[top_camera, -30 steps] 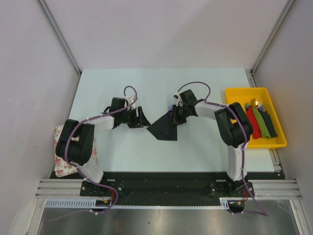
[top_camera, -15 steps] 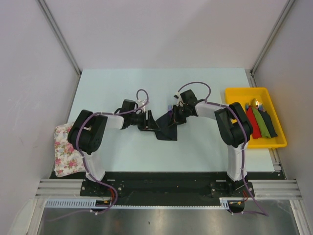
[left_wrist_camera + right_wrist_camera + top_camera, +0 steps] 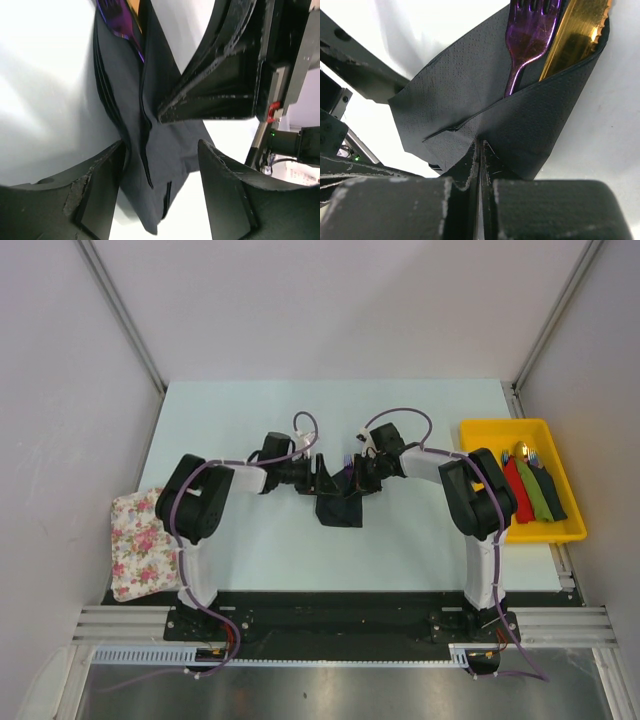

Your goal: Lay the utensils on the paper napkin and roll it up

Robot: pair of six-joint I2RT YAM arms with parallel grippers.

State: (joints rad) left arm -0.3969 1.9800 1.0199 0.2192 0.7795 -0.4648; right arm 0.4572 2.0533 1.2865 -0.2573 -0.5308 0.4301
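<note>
Moved in, left hand (image 3: 160,165) spread at one napkin (image 3: 470,85); right hand (image 3: 480,150) pinches it around two utensils (image 3: 530,30).

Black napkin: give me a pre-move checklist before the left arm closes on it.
1. Contents: purple fork and gold utensil sit inside the fold of the black paper napkin: ok.
2. Hold: right end effector shut on the folded edge: ok.
3. Approach: left end effector open, one finger on each side of the napkin: ok.
4. Clearance between the two end effectors: cannot tell; they are very close in the left wrist view.
5. Roll tightness: not ok; the fold is loose and the layers gape.
</note>
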